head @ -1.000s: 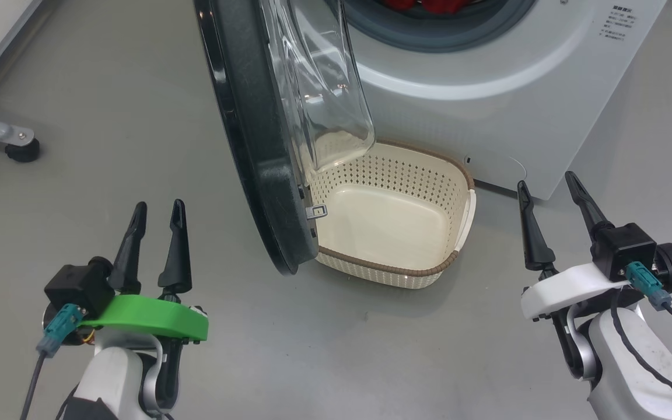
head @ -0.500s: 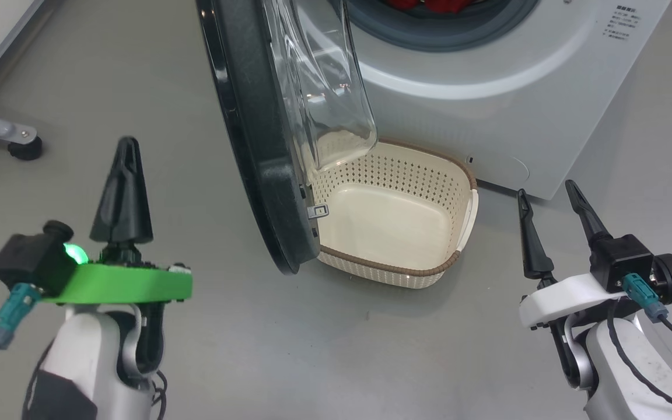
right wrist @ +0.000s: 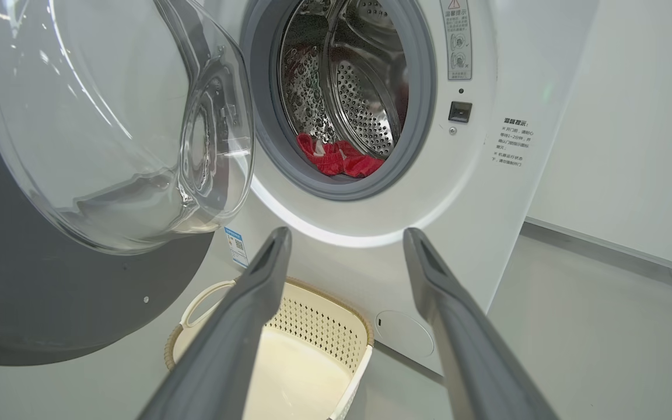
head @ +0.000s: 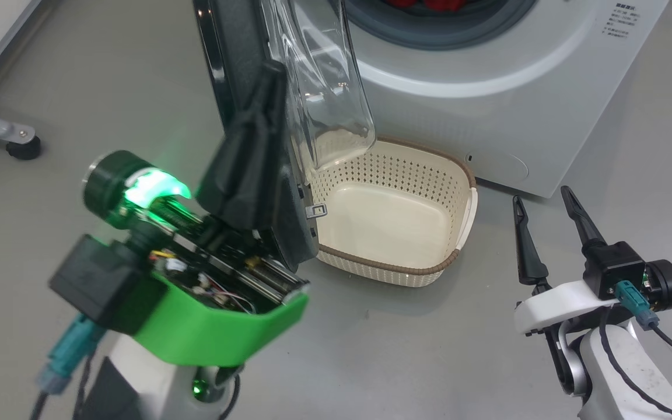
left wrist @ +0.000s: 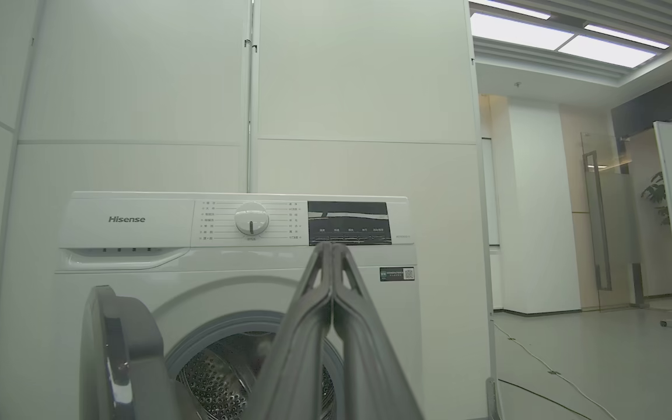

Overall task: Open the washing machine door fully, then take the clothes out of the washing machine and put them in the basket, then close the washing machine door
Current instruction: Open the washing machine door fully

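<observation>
The left gripper (left wrist: 331,251) is blurred in the head view, where it covers part of the washing machine door's (right wrist: 50,291) black rim; contact there cannot be judged. Its fingers are pressed together with nothing between them. The clothes (right wrist: 339,158) are cut off at the top edge of the head view. From the right wrist they show as a small bright red heap low in the steel drum, against the grey gasket, their detail too small to read. The door stands open on the left of the washing machine (right wrist: 371,245). The cream basket (head: 388,268) sits empty on the floor (head: 108,87), near the machine's front. The right gripper (head: 540,195) hangs spread and empty, right of the basket.
</observation>
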Motion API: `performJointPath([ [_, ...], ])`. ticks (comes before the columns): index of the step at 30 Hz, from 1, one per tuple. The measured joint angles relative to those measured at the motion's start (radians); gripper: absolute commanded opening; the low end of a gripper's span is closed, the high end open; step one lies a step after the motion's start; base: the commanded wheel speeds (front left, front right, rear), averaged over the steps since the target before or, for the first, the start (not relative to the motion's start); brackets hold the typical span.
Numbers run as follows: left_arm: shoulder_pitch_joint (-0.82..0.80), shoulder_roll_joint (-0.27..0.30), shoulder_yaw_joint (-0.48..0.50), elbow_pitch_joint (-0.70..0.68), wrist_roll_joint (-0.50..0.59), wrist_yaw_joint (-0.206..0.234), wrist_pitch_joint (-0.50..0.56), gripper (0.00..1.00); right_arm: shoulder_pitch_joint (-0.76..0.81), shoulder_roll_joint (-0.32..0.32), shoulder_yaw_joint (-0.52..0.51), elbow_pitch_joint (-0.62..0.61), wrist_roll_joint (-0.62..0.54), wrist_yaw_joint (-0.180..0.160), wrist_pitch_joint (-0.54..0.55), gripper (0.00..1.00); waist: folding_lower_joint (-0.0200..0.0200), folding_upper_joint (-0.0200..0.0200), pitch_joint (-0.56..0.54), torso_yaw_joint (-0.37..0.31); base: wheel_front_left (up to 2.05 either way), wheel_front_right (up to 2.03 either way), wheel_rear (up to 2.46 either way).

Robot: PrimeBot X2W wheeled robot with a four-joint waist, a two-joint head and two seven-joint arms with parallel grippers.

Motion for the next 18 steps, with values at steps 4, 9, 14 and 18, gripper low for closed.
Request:
performJointPath([
  [4,0.015,0.002,-0.153,0.009,0.000,-0.001,0.000,0.00,0.001,0.004,-0.003,-0.002,-0.001,0.000,0.000,1.00,0.0000,0.0000,0.002,-0.003,0.00,0.00,0.00],
  [9,0.102,0.008,-0.309,0.129,0.030,-0.001,0.000,0.00,0.002,0.006,-0.009,-0.005,-0.010,0.001,0.000,1.00,0.0000,0.0001,0.006,-0.003,0.00,0.00,0.00],
  [14,0.152,0.019,-0.354,0.249,0.042,-0.001,0.001,0.00,0.010,0.008,-0.012,-0.007,-0.019,0.001,0.000,1.00,0.0001,0.0001,0.010,-0.002,0.00,0.00,0.00],
  [18,0.153,0.020,-0.335,0.303,0.043,-0.001,0.001,0.00,0.016,0.010,-0.018,-0.010,-0.027,0.006,0.000,1.00,0.0000,0.0000,0.013,-0.001,0.00,0.00,0.00],
])
